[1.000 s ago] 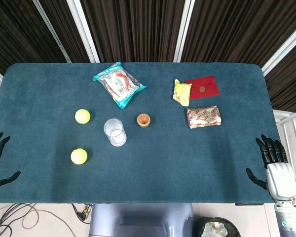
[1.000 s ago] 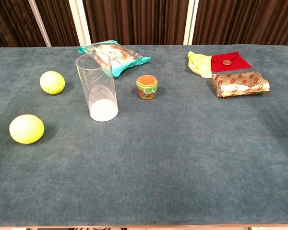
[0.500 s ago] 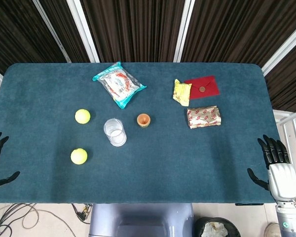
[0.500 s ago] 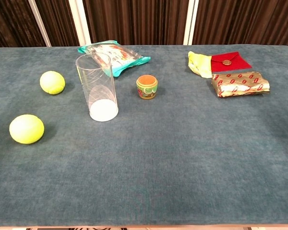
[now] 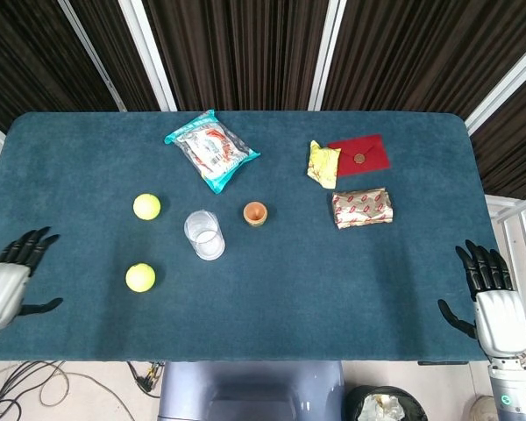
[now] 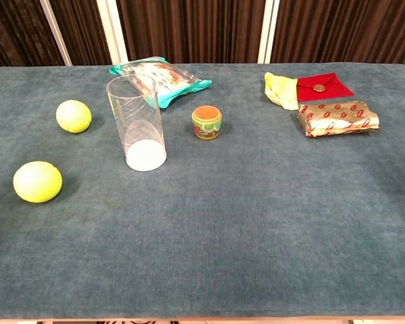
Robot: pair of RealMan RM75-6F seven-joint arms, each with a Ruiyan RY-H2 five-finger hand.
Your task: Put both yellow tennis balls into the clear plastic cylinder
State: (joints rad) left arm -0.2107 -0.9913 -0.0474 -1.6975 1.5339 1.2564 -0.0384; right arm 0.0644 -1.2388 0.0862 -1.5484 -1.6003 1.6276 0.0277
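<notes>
From the head view, the blue felt-covered table [image 5: 351,289] carries two yellow tennis balls, the farther ball [image 5: 146,206] and the nearer ball [image 5: 140,277], both lying left of the upright clear plastic cylinder [image 5: 204,234] and apart from it. The left hand [image 5: 9,279] hovers at the table's left near edge, fingers spread, holding nothing; the right hand [image 5: 488,294] sits off the right near edge, fingers also apart and empty. A small orange cup [image 5: 255,213] stands just right of the cylinder. From the chest view, neither hand shows; the cylinder [image 6: 136,125] stands empty, the farther ball [image 6: 73,116] and the nearer ball [image 6: 37,181] resting on the felt to its left, the orange cup [image 6: 206,123] to its right.
</notes>
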